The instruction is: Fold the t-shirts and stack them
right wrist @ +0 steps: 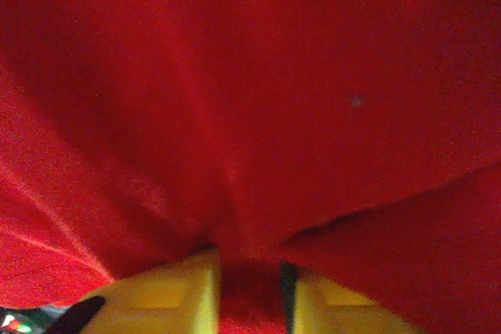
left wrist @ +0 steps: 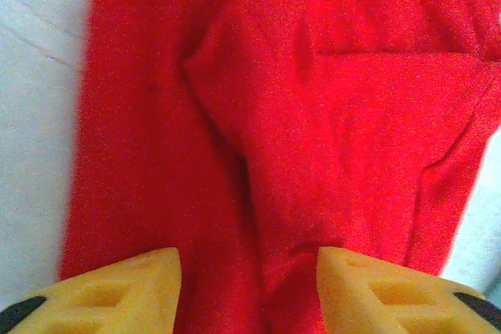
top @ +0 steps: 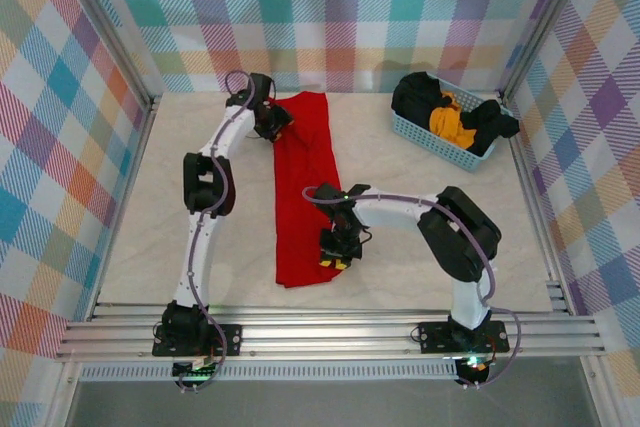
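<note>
1. Down the middle of the worktop (top: 390, 277), the red t-shirt (top: 305, 197) lies as a long narrow strip with its sides already turned in. It runs from near the far wall toward the arm bases.
2. At the strip's far end the left claw (top: 268, 122) hangs just above the cloth, spread wide and gripping nothing.
3. At the near end the right claw (top: 338, 255) is nearly closed and pinches a small bunch of red cloth. Creases fan out from the pinch.
4. The lengthwise folds look done, so the crosswise fold seems to be the step in hand. It calls for carrying one end over to meet the other, kept low and square so the layers do not slide apart.
5. The shirt is soft, matte and limp. The left wrist view shows a tucked flap with a straight hem and a slanting crease, so it will likely sag and drag when lifted.
6. At the far right, a light blue lattice basket (top: 425, 137) holds crumpled black shirts (top: 420, 95) and an orange-yellow shirt (top: 450, 119), none yet folded.
</note>
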